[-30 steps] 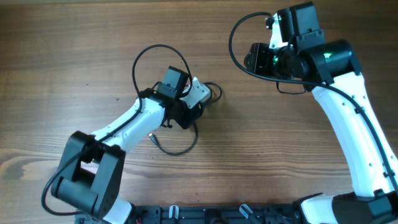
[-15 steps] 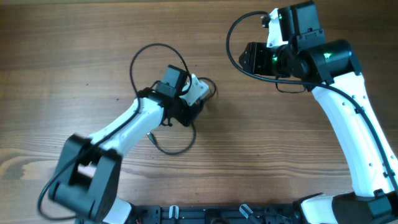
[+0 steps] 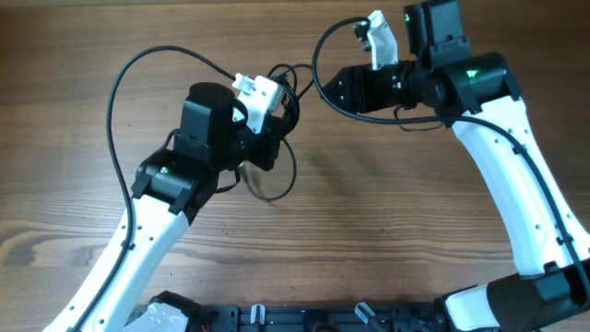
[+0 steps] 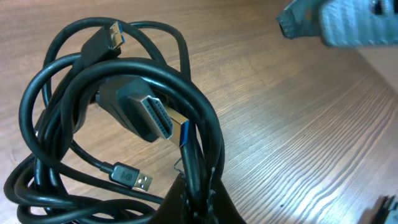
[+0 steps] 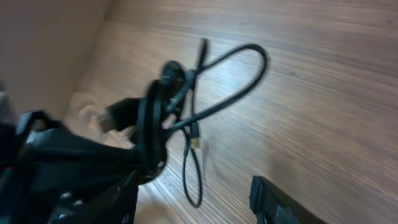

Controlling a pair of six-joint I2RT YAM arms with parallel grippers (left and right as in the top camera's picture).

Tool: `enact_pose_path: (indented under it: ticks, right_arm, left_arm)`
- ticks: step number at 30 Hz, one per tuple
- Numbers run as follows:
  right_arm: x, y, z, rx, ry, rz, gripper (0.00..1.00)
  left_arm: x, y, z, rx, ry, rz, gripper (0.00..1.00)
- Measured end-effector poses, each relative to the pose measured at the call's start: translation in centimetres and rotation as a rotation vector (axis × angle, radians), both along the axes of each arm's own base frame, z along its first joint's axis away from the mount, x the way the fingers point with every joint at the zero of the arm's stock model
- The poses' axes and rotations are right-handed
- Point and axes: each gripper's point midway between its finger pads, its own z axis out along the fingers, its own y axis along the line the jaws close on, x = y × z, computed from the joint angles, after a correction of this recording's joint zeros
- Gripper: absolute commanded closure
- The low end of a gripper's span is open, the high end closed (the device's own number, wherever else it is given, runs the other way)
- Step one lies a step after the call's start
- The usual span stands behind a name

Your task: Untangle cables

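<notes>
The cables (image 4: 124, 118) are a tangled bundle of thin black cords with a wide flat plug and small silver-tipped plugs. My left gripper (image 4: 199, 199) is shut on several strands at the bundle's lower edge and holds it above the table. In the overhead view the bundle (image 3: 286, 88) sits at my left gripper (image 3: 275, 115), with a loop (image 3: 277, 189) hanging below. My right gripper (image 3: 330, 88) is open and empty, just right of the bundle. In the right wrist view its fingers (image 5: 196, 205) frame the bundle (image 5: 163, 102) and a hanging strand.
The wooden table (image 3: 387, 231) lies under both arms. A thick black arm wire (image 3: 115, 92) arcs out left of the left arm. Another arm wire (image 3: 318, 51) loops above the right gripper. My right gripper shows blurred at the top right of the left wrist view (image 4: 339, 22).
My left arm has lifted the cable bundle off the table and carried it nearly straight up. My right gripper has moved left toward the bundle.
</notes>
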Motion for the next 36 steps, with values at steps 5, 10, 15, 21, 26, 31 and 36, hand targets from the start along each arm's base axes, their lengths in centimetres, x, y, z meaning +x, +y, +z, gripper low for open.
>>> enact_pose_path:
  ticks: [5,10,15,21,26,31,36]
  right_arm:
    - [-1.5,2.4,0.0,0.010,-0.014,0.092,0.40]
    - [-2.0,4.3,-1.7,-0.009,0.018,0.144,0.41]
    - [-1.1,4.9,-3.3,-0.019,0.034,0.149,0.42]
    - [-0.4,5.4,-3.9,-0.008,0.031,0.161,0.74]
    - [0.0,5.8,-4.3,0.001,0.035,0.160,0.84]
    - [0.4,6.2,-3.8,0.030,0.035,0.142,0.78]
    - [1.0,6.1,-3.7,0.037,0.041,0.099,0.71]
  left_arm:
    - [0.1,-0.1,0.2,-0.049,0.042,0.045,0.96]
    - [0.3,-0.4,0.7,-0.097,0.059,0.063,0.96]
    - [0.1,-0.6,0.7,-0.113,0.073,0.062,0.96]
    - [0.3,-0.2,0.5,-0.110,0.084,0.079,0.96]
    - [0.6,-0.2,0.6,-0.113,0.075,0.088,0.96]
    - [1.2,-0.2,1.5,-0.136,0.035,0.090,0.96]
    - [1.9,-0.4,2.5,-0.181,0.004,0.101,0.96]
